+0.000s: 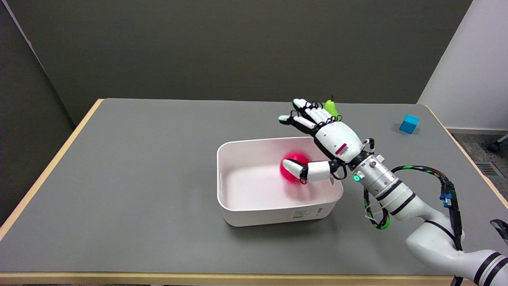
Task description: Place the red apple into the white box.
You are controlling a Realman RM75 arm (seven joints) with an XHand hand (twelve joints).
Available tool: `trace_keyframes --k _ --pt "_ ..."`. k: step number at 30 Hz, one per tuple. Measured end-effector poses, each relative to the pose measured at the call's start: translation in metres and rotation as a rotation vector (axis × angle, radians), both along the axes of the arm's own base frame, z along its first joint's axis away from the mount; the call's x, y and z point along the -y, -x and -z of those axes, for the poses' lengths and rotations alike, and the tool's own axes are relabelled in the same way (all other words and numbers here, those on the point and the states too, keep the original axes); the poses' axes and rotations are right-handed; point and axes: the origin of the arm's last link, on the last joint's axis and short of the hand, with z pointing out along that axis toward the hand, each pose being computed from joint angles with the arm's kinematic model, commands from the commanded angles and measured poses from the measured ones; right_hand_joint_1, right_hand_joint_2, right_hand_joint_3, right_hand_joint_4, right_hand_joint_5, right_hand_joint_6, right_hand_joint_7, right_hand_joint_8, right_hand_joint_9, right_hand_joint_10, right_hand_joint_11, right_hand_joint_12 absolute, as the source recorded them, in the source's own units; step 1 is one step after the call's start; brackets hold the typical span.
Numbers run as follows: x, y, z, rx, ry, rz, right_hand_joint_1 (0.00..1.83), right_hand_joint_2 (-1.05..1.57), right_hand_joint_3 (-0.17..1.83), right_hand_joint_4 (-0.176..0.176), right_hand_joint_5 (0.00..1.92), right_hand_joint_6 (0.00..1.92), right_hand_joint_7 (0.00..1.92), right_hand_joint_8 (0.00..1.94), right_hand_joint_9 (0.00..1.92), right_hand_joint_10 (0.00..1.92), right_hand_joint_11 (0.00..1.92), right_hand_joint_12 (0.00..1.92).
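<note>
The apple [291, 171] is a red blur inside the box [238, 206], toward its right end, and looks to be dropping or rolling there; whether it has reached the floor of the box I cannot tell. The right hand [327, 137] hangs just above and to the right of it, over the box's right rim, fingers spread and holding nothing, the thumb stretched out across the front of the apple, so contact there is unclear. The apple lies below and a little left of the palm, so to my eye the placing is as good as done and the hand only needs to lift up and back clear of the rim. A green pear [331, 106] stands just behind the fingers, which a careless withdrawal could knock. A blue cube [409, 123] sits well apart on the far right of the bench [119, 178]
</note>
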Motion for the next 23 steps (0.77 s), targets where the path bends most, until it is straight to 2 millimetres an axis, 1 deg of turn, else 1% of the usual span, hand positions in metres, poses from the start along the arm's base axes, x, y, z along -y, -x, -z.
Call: trace_keyframes --k 2,4,6,8,11,12,15,16,17,19,23 --pt "0.000 -0.002 -0.002 0.023 0.002 0.002 0.27 0.53 0.85 0.027 0.04 0.16 0.00 0.00 0.00 0.00 0.00 0.27" --pt "0.000 -0.004 -0.004 0.052 0.004 0.005 0.27 0.51 0.78 0.010 0.01 0.19 0.00 0.00 0.00 0.00 0.00 0.18" --pt "0.001 -0.007 -0.007 0.085 0.004 0.006 0.26 0.50 0.79 -0.004 0.01 0.15 0.00 0.00 0.00 0.00 0.00 0.13" --pt "0.001 -0.011 -0.009 0.112 0.005 0.005 0.26 0.49 0.80 -0.006 0.01 0.14 0.00 0.00 0.00 0.00 0.00 0.12" --pt "0.001 -0.015 -0.013 0.145 0.008 0.003 0.25 0.49 0.80 -0.020 0.01 0.13 0.00 0.00 0.00 0.00 0.00 0.12" --pt "0.001 -0.017 -0.015 0.154 0.009 0.003 0.25 0.49 0.80 -0.022 0.01 0.13 0.00 0.00 0.00 0.00 0.00 0.13" --pt "-0.001 -0.021 -0.021 0.179 0.019 -0.008 0.23 0.57 0.77 -0.021 0.00 0.23 0.00 0.00 0.00 0.00 0.00 0.12" --pt "-0.001 -0.023 -0.023 0.184 0.022 -0.013 0.21 0.55 0.83 -0.023 0.03 0.19 0.00 0.00 0.00 0.00 0.00 0.13" --pt "-0.002 -0.026 -0.026 0.190 0.028 -0.021 0.20 0.56 0.83 -0.023 0.04 0.19 0.00 0.00 0.00 0.00 0.00 0.12" --pt "-0.005 -0.031 -0.034 0.198 0.043 -0.037 0.20 0.63 0.75 -0.022 0.02 0.27 0.00 0.00 0.00 0.00 0.00 0.09" --pt "-0.012 -0.042 -0.053 0.200 0.083 -0.071 0.19 0.65 0.73 -0.020 0.04 0.27 0.00 0.00 0.00 0.00 0.00 0.11"
